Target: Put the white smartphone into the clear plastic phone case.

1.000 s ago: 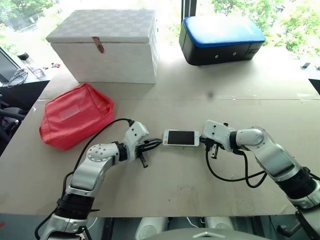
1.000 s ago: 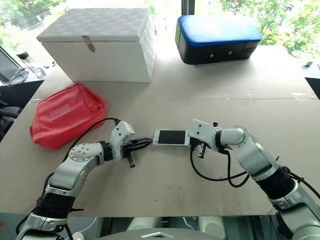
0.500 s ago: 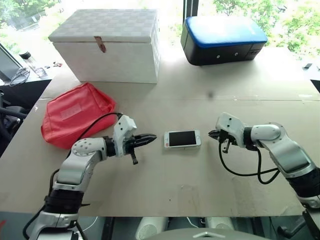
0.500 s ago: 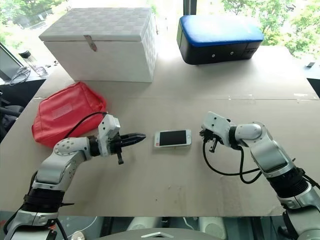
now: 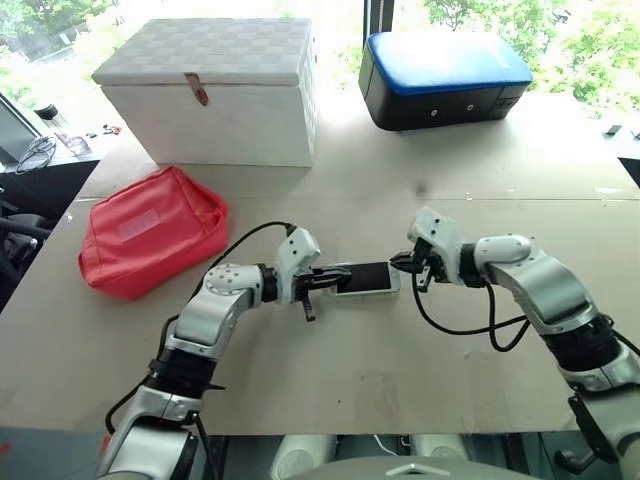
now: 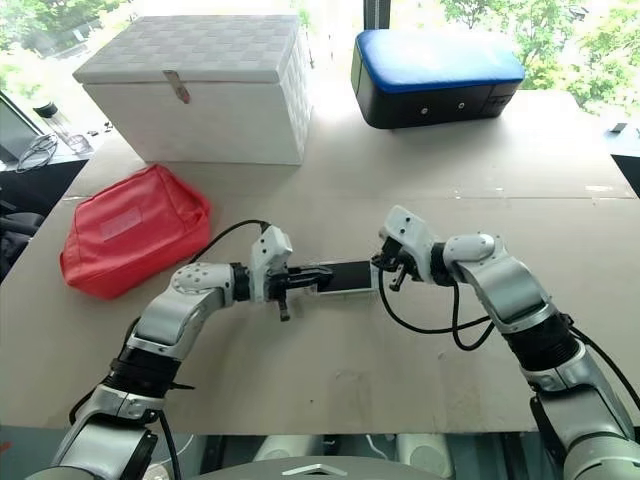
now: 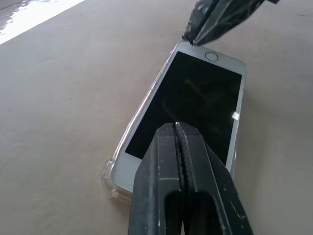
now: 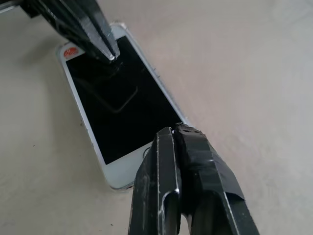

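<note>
A: Position of the white smartphone [image 5: 364, 278] to be recorded.

B: It is seen lying flat, screen up, near the middle of the tan surface [image 5: 380, 390], its long side running left to right. The home-button end is turned to the robot's right. In the left wrist view a transparent rim and corner are seen around the phone's near end; this is taken for the clear plastic phone case [image 7: 108, 180]. The phone appears to be lying in it, though whether it is fully seated cannot be told.

A: Left gripper [image 5: 333, 281]?

B: Its jaws are pressed together, nothing held between them. The tips are placed over the left end of the phone; in the right wrist view they are seen down on the dark screen, near the end with the red sticker [image 8: 71, 51].

A: Right gripper [image 5: 396, 263]?

B: Jaws likewise closed on nothing. The tips are seen at the right end of the phone, by the round home button [image 7: 212, 56]. Actual contact cannot be confirmed there.

A: Other items noted?

B: A red pouch [image 5: 148, 231] lies on the surface well to the left of the phone. A white box [image 5: 212, 93] with a lid stands at the far left, and a black case with a blue top [image 5: 442, 78] at the far right. All three are well apart from the phone.
</note>
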You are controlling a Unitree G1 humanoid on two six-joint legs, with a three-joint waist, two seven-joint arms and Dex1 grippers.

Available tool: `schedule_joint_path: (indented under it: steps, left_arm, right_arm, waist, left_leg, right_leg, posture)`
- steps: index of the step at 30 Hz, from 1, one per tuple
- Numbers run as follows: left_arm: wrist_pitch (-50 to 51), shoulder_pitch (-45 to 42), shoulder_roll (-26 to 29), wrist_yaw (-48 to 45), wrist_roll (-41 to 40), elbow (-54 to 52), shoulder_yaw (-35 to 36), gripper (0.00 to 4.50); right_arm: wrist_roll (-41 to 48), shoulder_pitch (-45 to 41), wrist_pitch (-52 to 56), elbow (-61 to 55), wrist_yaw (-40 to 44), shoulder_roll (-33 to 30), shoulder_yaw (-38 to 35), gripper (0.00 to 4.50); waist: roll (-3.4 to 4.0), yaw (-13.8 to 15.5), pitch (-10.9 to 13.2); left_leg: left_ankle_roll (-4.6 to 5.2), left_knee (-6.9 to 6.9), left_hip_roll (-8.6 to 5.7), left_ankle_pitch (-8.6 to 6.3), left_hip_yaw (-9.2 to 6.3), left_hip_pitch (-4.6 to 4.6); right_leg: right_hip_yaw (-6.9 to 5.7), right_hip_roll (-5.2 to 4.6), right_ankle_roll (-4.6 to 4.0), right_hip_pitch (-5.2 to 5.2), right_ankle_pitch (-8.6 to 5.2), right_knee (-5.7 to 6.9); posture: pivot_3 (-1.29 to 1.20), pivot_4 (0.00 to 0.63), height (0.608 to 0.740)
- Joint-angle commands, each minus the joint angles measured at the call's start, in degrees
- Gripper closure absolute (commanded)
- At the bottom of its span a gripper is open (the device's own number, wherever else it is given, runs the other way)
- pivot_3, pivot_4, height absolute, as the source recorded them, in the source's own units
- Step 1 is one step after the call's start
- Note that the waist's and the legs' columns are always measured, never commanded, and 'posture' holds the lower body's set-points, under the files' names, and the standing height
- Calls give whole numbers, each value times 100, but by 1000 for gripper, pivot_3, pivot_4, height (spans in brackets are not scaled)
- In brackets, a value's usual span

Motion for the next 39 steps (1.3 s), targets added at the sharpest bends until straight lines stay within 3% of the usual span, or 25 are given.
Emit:
schedule_joint_path:
  steps: [1,7,13,16,20,23,25,29,39]
  left_arm:
    - [4,2,-13,4,175,32,-206,4470]
    - [15,57,-84,82,221,-26,-293,4470]
    - [66,106,-116,97,262,-119,-342,4470]
    - [100,76,-146,119,274,-114,-314,4470]
    - [95,80,-165,137,276,-90,-276,4470]
    - [105,68,-181,155,275,-82,-274,4470]
    - [115,60,-187,157,272,-84,-270,4470]
    - [119,50,-185,155,272,-90,-259,4470]
    - [119,45,-165,152,293,-84,-237,4470]
  right_arm:
    - [-174,-145,556,405,-12,2,456,4500]
    - [-430,-217,612,974,335,-180,1257,4500]
    - [-626,-248,374,1451,477,-43,1530,4500]
    - [-452,-62,-53,1354,352,111,994,4500]
    - [358,254,-462,456,464,261,-301,4500]
    - [614,443,-307,-103,640,6,-479,4500]
    - [611,503,-220,-241,688,-140,-338,4500]
    - [-87,473,-274,52,688,-469,643,4500]
    - [-646,139,-203,1090,977,-174,1736,4500]
  waist:
    - [-7,5,-11]
    - [-8,22,-70]
    - [-12,25,-187]
    - [-17,25,-213]
    - [10,27,-196]
    - [23,15,-179]
    - [27,19,-171]
    - [29,16,-167]
    - [2,19,-193]
  left_leg:
    - [4,0,0,-3,-2,6]
    - [24,-1,0,-16,-2,46]
    - [2,-12,0,-31,-11,110]
    - [1,-12,0,-31,-13,115]
    - [1,-12,0,-32,-18,110]
    - [5,-14,0,-29,-17,86]
    - [12,-14,0,-25,-17,75]
    - [8,-20,0,-27,-16,75]
    - [1,-21,1,-31,-18,93]
  right_leg:
    - [-1,0,0,7,0,1]
    - [-2,0,1,43,-2,0]
    - [-12,-1,16,108,-17,-13]
    - [-12,-1,18,112,-18,-12]
    - [-14,-1,20,109,-17,-12]
    - [-12,0,4,84,-6,-11]
    - [-13,0,3,74,-6,-11]
    - [-13,-1,4,73,-7,-12]
    - [-15,-1,19,88,-18,-12]
  posture:
    - [0,150,740]
    - [0,150,740]
    - [0,150,740]
    - [0,150,740]
    - [0,150,740]
    - [0,150,740]
    - [0,150,740]
    - [0,150,740]
    - [0,150,740]
